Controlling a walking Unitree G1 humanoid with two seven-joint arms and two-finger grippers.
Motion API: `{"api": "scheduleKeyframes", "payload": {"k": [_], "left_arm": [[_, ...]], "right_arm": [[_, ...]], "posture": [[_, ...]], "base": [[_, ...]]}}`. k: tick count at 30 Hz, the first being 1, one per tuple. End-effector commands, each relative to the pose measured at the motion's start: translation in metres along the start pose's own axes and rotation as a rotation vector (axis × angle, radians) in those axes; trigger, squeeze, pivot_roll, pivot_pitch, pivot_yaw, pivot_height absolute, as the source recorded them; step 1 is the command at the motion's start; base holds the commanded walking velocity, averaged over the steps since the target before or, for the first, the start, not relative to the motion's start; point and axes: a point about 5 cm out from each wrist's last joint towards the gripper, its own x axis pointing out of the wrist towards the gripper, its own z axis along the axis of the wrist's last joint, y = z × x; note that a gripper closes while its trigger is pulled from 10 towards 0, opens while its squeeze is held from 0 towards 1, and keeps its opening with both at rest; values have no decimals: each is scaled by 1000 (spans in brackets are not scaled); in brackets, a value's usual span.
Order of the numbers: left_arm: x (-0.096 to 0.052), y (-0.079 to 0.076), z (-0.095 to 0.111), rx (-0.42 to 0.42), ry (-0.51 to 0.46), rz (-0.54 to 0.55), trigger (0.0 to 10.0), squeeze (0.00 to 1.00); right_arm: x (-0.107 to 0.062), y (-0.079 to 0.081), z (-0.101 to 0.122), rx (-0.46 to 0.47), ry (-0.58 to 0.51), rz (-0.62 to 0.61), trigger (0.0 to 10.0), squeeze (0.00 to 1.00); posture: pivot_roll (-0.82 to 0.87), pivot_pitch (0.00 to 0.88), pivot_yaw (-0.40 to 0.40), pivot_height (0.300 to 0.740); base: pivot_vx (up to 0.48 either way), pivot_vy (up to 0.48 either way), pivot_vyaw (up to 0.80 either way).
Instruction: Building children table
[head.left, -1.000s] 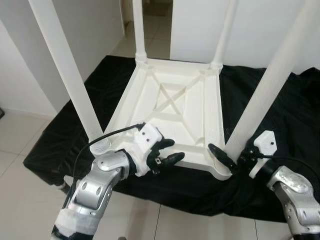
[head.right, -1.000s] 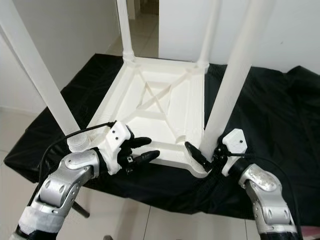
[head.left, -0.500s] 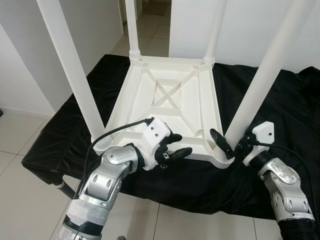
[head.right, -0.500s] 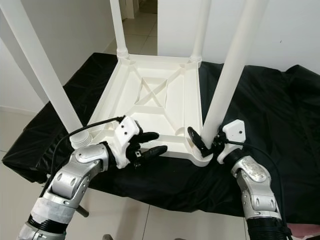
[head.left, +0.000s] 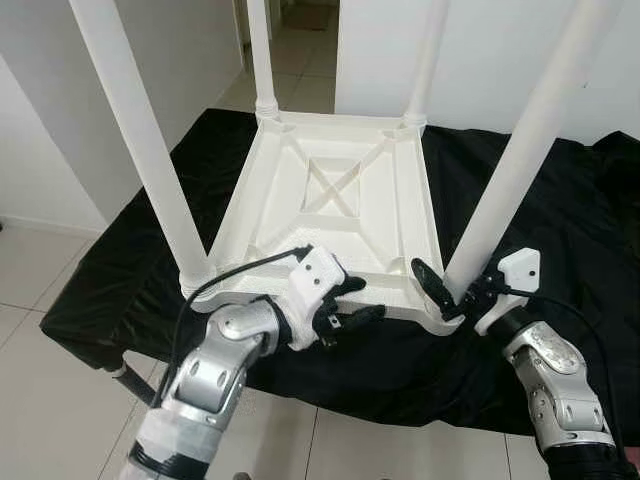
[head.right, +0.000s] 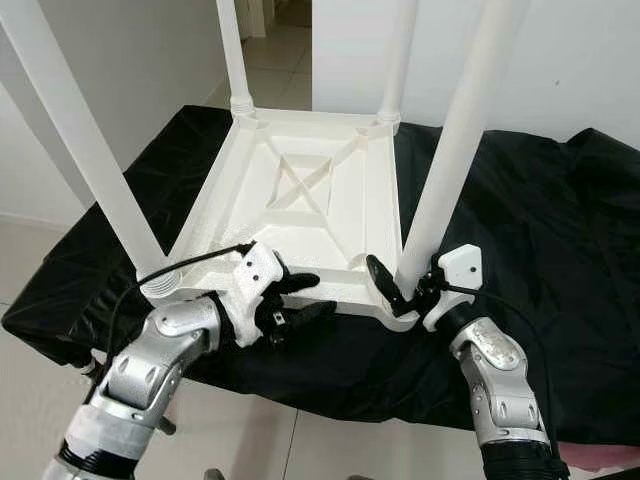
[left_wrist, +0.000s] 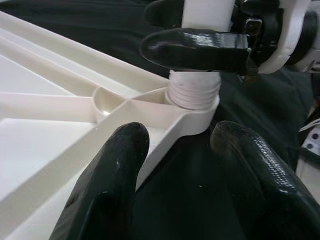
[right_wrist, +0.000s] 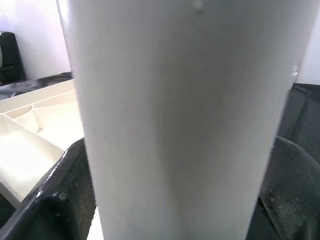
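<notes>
Upside-down white plastic kids' table (head.left: 340, 215) lies on a black cloth (head.left: 560, 210), 4 legs up. Right gripper (head.left: 452, 292) clamped round near-right leg (head.left: 510, 180) low, by its threaded base. Left gripper (head.left: 352, 301) fingers apart at the table's near edge, holding nothing. Prob. light, stiff, slick; grip legs low. Leg tops cut off.

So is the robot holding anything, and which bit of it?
Yes. The right gripper holds the near right table leg low down, just above its screw base. The left gripper is open at the table's near edge, holding nothing.
</notes>
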Motion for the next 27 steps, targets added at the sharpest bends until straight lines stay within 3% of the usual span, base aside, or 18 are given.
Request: {"api": "scheduleKeyframes", "payload": {"k": [1,3,4,5,6,12,15,16,17,18,19,20,27], "left_arm": [[-3,7,0,-2,10,147,10000,0],[-3,7,0,11,15,145,10000,0],[-3,6,0,23,13,143,10000,0],[-3,7,0,28,11,147,10000,0],[-3,8,0,30,11,153,10000,0],[-3,10,4,58,-30,181,10000,0],[-2,10,4,34,-31,187,10000,0],[-2,9,4,25,-28,188,10000,0],[-2,9,4,25,-28,188,10000,0],[-2,9,4,19,-24,189,10000,0],[-2,9,4,19,-24,189,10000,0],[-2,8,4,22,-27,190,10000,0],[-1,8,3,25,-18,196,10000,0]], "right_arm": [[-1,2,-3,19,10,9,8667,0],[-3,1,-3,14,14,13,8667,0],[-4,2,-3,13,21,17,5961,0],[-5,2,-4,14,25,17,1176,0],[-6,2,-4,16,28,16,0,0],[-9,2,-5,34,34,-46,0,0],[-8,1,-3,42,19,-96,0,0],[-8,1,-1,20,16,-140,1020,0],[-8,1,-1,20,16,-140,1020,0],[-8,1,1,4,13,-178,4431,0],[-8,1,1,4,13,-178,4431,0],[-7,2,2,13,10,-265,10000,0],[-3,13,-2,92,39,-410,10000,0]], "posture": [[-82,0,18,740],[-84,0,17,740],[-86,0,17,740],[-86,0,16,740],[-86,0,16,740],[-91,0,17,740],[-91,0,17,740],[-91,0,18,740],[-91,0,18,740],[-92,0,18,740],[-92,0,18,740],[-91,0,19,740],[-94,0,21,740]], "base": [[0,0,0],[0,0,0],[0,0,0],[0,0,0],[0,0,0],[0,0,0],[0,0,0],[0,0,0],[0,0,0],[0,0,0],[0,0,0],[0,0,0],[0,0,0]]}}
